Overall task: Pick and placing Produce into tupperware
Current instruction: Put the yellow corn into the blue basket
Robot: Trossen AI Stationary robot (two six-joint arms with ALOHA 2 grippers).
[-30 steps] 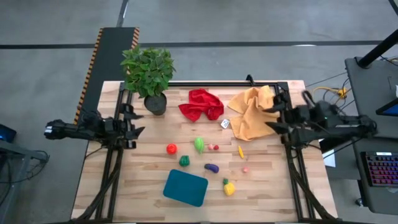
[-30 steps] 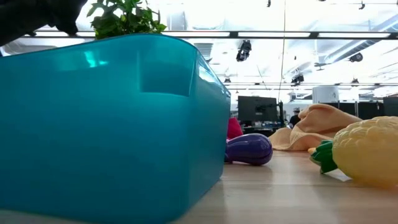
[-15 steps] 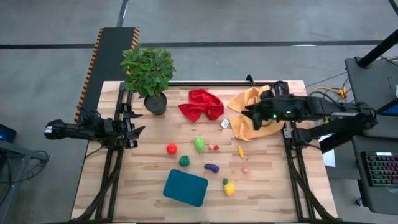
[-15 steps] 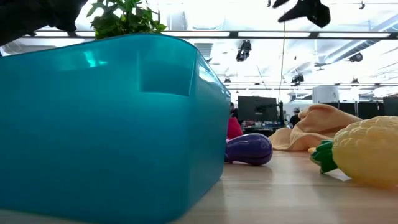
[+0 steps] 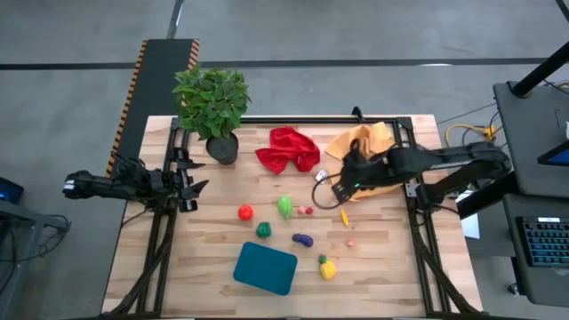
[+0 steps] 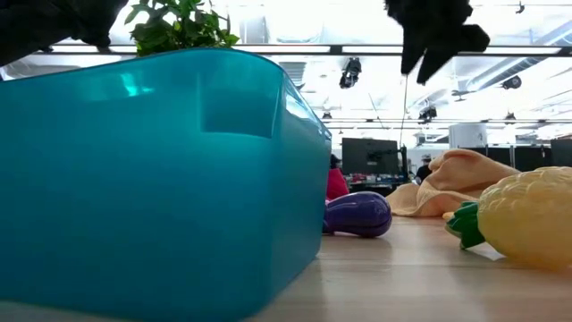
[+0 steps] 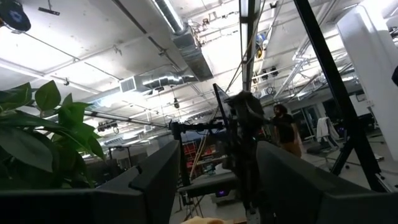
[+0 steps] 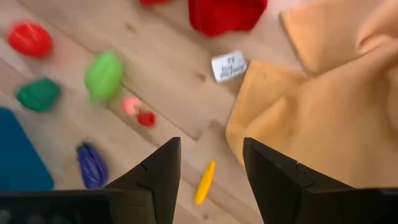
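Observation:
The teal tupperware stands near the table's front edge, with nothing seen in it. Produce lies loose on the wood: a red piece, a light green one, a dark green one, a purple one, a thin yellow one and a yellow pineapple. My right gripper hangs open above the table, pointing down by the yellow cloth's near-left corner, high over the thin yellow piece. My left gripper waits open at the table's left edge, tipped upward.
A potted plant stands at the far left. A red cloth and a yellow cloth lie along the far side, with a white tag between them. Bare wood lies at the near right of the tupperware.
My right arm has swung out from the table's right edge toward its middle, across the yellow cloth. Its gripper has tipped from about level to pointing down and has rolled. In the low view it has come down into the top of the picture. The produce has not moved.

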